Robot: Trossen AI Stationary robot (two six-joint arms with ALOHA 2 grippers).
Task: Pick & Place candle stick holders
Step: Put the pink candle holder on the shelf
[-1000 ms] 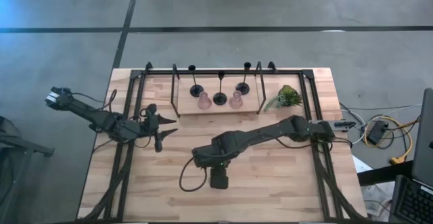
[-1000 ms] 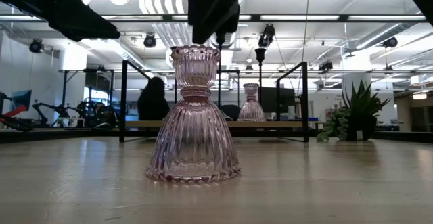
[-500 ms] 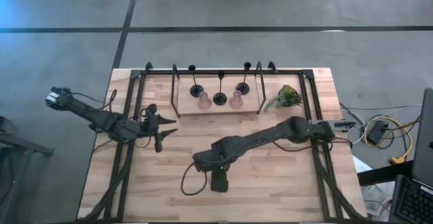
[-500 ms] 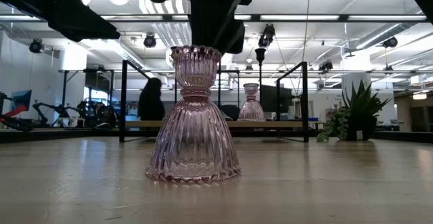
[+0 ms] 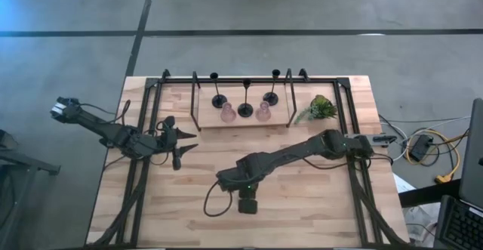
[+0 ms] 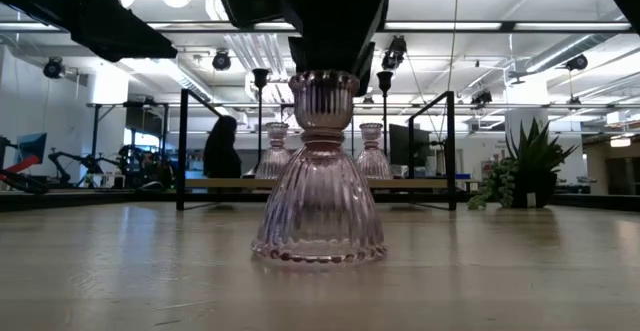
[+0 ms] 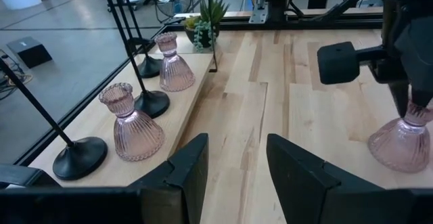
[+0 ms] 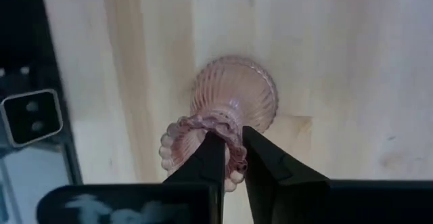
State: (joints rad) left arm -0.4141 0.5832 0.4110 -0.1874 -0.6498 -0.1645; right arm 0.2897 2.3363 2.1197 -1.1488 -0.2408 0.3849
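A pink ribbed glass candle stick holder (image 6: 320, 191) stands on its wide base near the table's middle front. It also shows in the left wrist view (image 7: 406, 139). My right gripper (image 8: 233, 158) comes down on it and is shut on its top cup, hiding it in the high view (image 5: 243, 191). On a wooden board (image 5: 241, 121) at the back stand three black thin-stemmed holders (image 5: 245, 108) and two pink ones (image 5: 227, 114). My left gripper (image 5: 179, 141) waits open at the table's left, holding nothing. My right gripper pinches the wall of the holder's scalloped top cup (image 8: 232, 143) between its two fingers, one finger (image 8: 208, 158) inside the cup and the other outside. The fingers come from above, pointing steeply down. The holder stands upright with its base (image 6: 320, 254) on the table.
A black metal rack frame (image 5: 155, 91) runs around the table's edges. A small green plant (image 5: 321, 108) sits at the back right, beside the board. Bare wood lies between the board and the held holder. A person shows in the room far behind the table (image 6: 225, 146).
My right gripper has come down onto the pink holder's top cup. The holder has slid a little toward the table's right, still upright on its base.
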